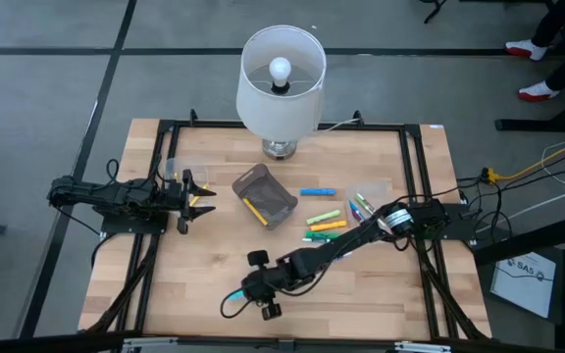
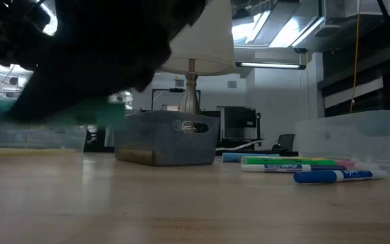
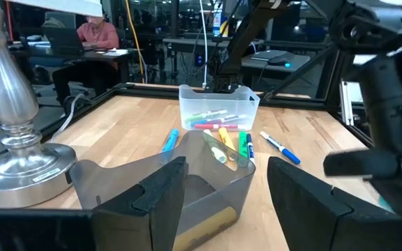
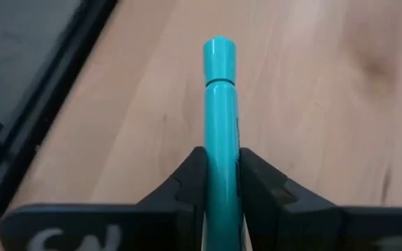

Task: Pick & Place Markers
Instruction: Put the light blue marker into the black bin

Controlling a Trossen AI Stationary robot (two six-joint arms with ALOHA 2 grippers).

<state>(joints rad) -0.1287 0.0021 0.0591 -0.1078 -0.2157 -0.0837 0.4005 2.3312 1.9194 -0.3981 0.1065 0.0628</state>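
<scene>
Teal plastic marker sits pinched between the right gripper's two dark fingers, its barrel sticking out on both sides of them with the cap end leading, across the claw's own axis. In the high view that gripper is low over the wooden tabletop at about 6 o'clock, and the marker's teal tip juts toward 8 o'clock.

The grey translucent plastic bin stands near the table's centre, toward 12 o'clock from the right gripper and well apart from it. Judging by the task, the held marker would have to travel up-table, and it lies crosswise to that path, so a wrist turn looks likely before release.

The left gripper waits at 9 o'clock with its fingers spread, holding nothing; its wrist view looks straight into the bin, so it is the nearer arm to the bin.

Loose markers in green, yellow and blue lie at 3 o'clock of the bin, more in a clear plastic tub beyond.
</scene>
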